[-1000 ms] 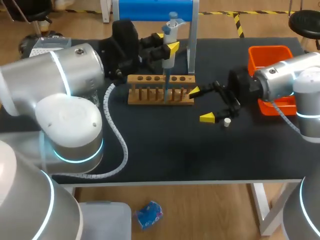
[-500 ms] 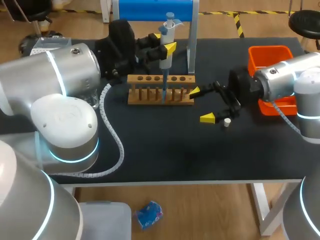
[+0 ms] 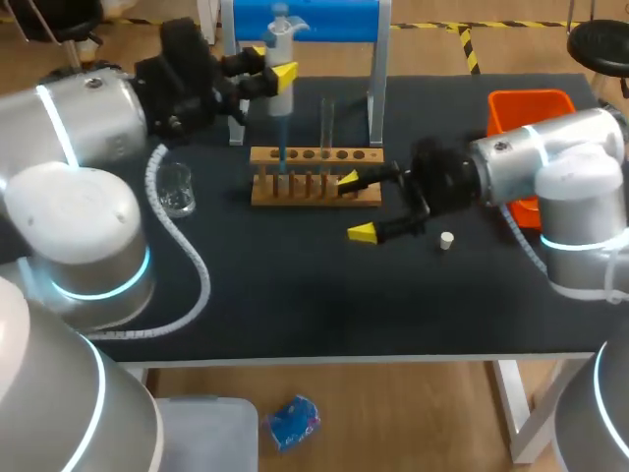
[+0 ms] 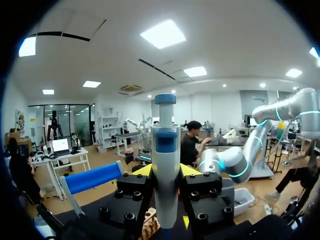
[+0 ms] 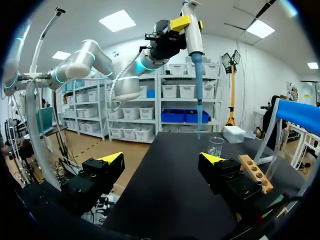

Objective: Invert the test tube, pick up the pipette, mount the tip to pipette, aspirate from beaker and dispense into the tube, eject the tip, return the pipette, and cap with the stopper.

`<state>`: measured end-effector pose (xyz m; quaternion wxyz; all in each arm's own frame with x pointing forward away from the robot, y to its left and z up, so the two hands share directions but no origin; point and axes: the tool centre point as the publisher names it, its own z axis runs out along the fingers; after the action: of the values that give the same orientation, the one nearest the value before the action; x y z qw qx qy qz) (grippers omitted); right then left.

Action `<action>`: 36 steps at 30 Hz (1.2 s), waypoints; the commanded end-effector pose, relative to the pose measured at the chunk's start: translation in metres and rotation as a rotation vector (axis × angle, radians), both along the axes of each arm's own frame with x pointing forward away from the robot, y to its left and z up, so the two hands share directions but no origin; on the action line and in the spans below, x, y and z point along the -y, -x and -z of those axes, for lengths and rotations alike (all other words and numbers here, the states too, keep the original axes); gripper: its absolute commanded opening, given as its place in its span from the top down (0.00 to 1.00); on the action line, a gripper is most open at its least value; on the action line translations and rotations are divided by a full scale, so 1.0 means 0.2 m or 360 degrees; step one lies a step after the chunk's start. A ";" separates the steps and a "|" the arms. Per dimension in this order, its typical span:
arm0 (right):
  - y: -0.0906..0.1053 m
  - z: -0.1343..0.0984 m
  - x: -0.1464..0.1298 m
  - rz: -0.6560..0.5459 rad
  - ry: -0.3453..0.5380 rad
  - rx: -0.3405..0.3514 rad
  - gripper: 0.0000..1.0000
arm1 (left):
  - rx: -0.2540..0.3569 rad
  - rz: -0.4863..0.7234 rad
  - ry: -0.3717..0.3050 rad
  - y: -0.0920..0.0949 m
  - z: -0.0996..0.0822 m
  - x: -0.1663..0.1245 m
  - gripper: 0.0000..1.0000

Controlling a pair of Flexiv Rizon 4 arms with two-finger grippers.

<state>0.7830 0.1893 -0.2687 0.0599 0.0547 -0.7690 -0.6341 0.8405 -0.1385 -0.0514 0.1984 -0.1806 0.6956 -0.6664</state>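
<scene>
Left pincer [image 3: 275, 67] pinching pipette [image 3: 281, 98], tip on, above rack [image 3: 314, 192] by tabletop's [image 3: 295, 295] far edge | right pincer [image 3: 356, 206] spread beside rack's right end | beaker [image 3: 177, 189] near left edge, fill level unclear | risk: tip clips rim and tips the beaker, or draws air.

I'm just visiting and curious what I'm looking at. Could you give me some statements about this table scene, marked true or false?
The left end effector grips the pipette. True.
The right end effector is open and empty. True.
The white stopper plugs the glass tube. False: it lies on the table, apart from the tube in the wooden rack.
The beaker lies tipped over. False: it stands upright on the table.
</scene>
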 end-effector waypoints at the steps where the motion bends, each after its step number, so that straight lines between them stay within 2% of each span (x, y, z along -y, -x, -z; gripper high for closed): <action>1: 0.01 0.02 -0.13 0.0034 0.0026 0.0000 0.00 | 0.0037 0.0221 0.0046 0.09 0.02 -0.33 1.00; 9: 0.02 0.06 -0.31 0.0036 0.0030 -0.0045 0.00 | 0.0016 0.0123 -0.0012 0.03 0.08 -0.55 1.00; 27: 0.02 0.06 -0.31 0.0036 0.0030 -0.0045 0.00 | 0.0016 0.0123 -0.0012 0.03 0.08 -0.55 1.00; 28: 0.02 0.06 -0.31 0.0036 0.0030 -0.0045 0.00 | 0.0044 0.0111 0.0013 0.01 0.08 -0.57 1.00; 30: -0.01 0.09 -0.35 0.0073 0.0058 -0.0007 0.00 | 0.0111 0.0111 -0.0032 -0.03 0.09 -0.59 1.00; 32: -0.03 0.11 -0.39 0.0096 0.0065 0.0017 0.00 | 0.0155 0.0112 -0.0012 -0.07 0.09 -0.62 1.00; 36: -0.06 0.17 -0.46 0.0159 0.0087 0.0053 0.00 | 0.0205 0.0107 -0.0019 -0.12 0.11 -0.67 1.00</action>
<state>0.7952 0.2601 -0.2922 0.0252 0.0310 -0.7896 -0.6123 0.8556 -0.0084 -0.0682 0.2260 -0.1228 0.6961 -0.6703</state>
